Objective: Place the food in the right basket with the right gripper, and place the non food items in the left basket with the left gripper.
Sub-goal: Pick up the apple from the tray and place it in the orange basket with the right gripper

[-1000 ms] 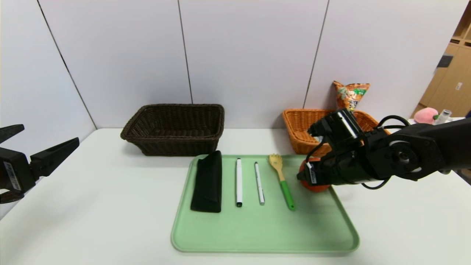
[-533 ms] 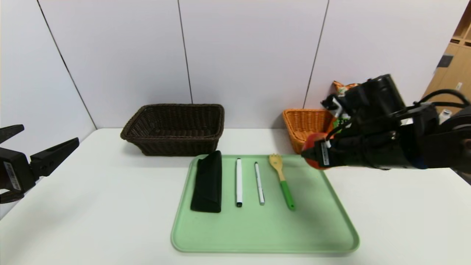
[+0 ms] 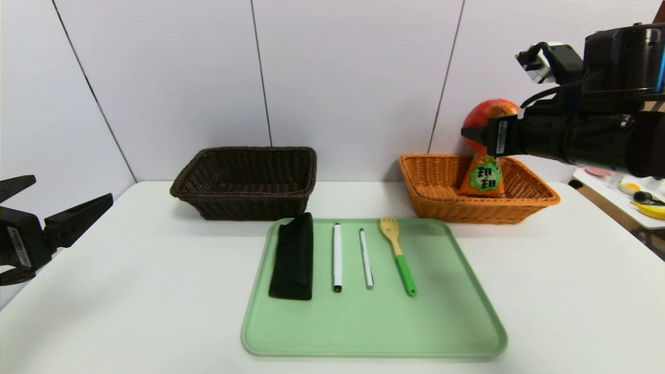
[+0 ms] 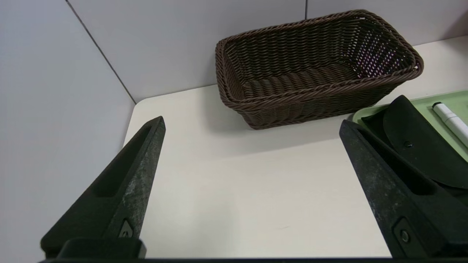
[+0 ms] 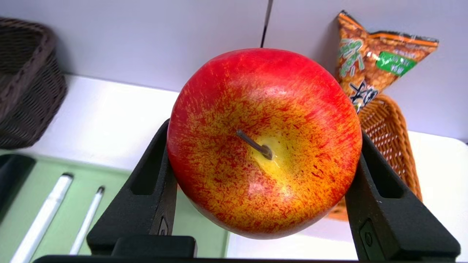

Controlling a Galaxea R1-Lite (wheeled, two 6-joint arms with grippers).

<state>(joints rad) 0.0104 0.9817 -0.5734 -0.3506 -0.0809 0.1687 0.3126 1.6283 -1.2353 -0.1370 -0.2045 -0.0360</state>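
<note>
Gripping the apple (image 3: 486,115), the right end effector (image 3: 480,136) hangs above the orange basket (image 3: 540,198) holding a snack bag (image 3: 482,178).

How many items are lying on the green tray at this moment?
4, side by side on the green tray: black pouch at the robot's left, then white marker, thinner pen, and green-handled wooden fork. Nothing appears hidden.

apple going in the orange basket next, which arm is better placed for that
Right. The right gripper is clamped on the apple, high above the orange basket. The left gripper hangs open at the table's far left.
</note>
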